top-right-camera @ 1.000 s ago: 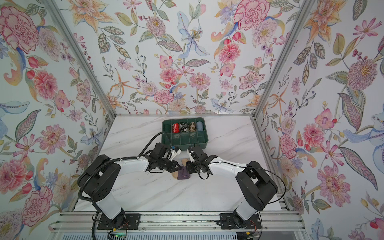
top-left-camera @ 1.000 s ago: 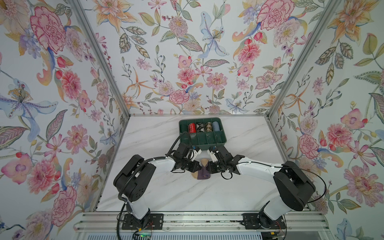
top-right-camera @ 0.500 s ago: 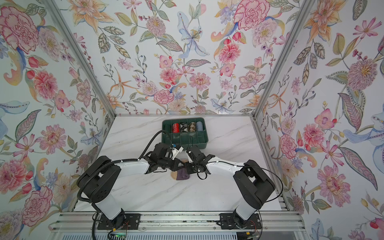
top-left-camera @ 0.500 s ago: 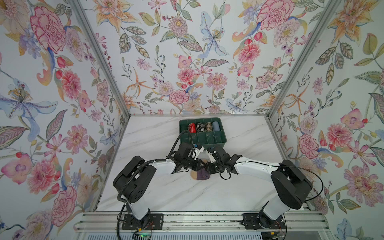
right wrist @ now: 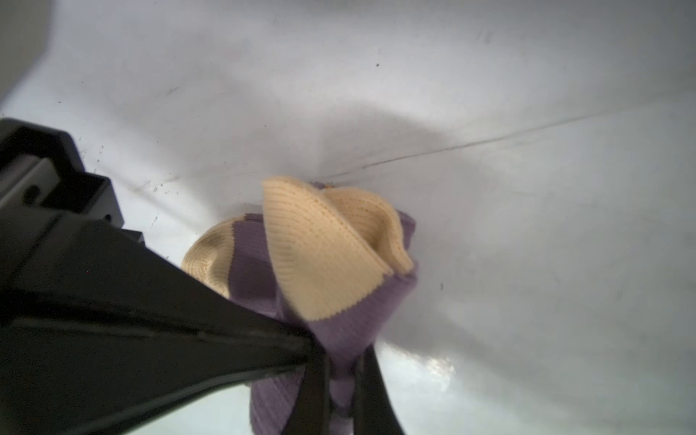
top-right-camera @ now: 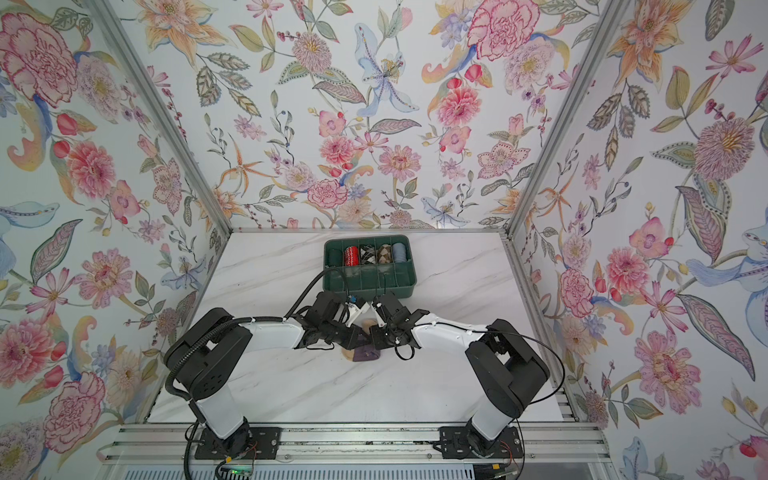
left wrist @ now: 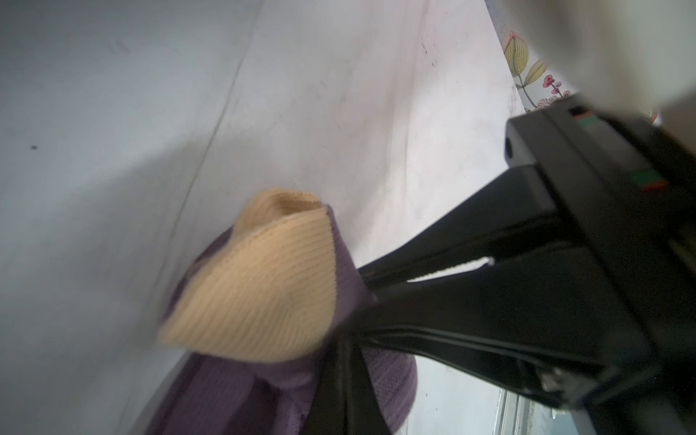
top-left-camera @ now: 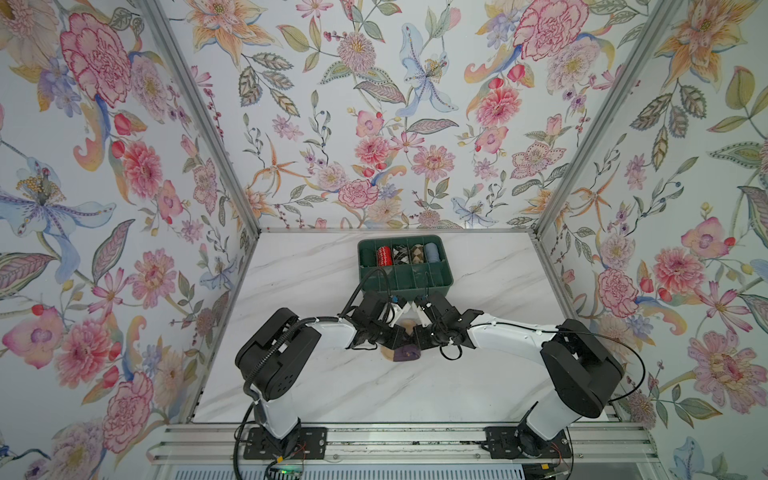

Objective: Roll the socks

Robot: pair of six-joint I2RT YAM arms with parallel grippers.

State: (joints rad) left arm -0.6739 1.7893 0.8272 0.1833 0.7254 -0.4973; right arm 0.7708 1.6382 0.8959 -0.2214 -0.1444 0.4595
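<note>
The socks [right wrist: 331, 263] are seen to be knitted cloth, finely ribbed and matt, in purple and tan yarn. The tabletop [top-left-camera: 316, 386] is finished smooth, with a marble print and a faint sheen; fine scratches and specks are shown on it in the wrist views. The green bin [top-left-camera: 405, 279] is moulded of matt plastic. The walls [top-left-camera: 374, 104] are covered in a matt floral print and framed by brushed metal posts [top-left-camera: 199, 116]. The arm shells [top-left-camera: 332, 332] are made of glossy white plastic.

The left gripper [top-left-camera: 395, 345] and right gripper [top-left-camera: 419, 344] now stand closer together than a second ago, nearly meeting above the dusty-purple ribbed socks [top-left-camera: 405, 354]. The socks, drawn out longer between them before, now show as a shorter, more bunched lump with tan fabric poking up.
</note>
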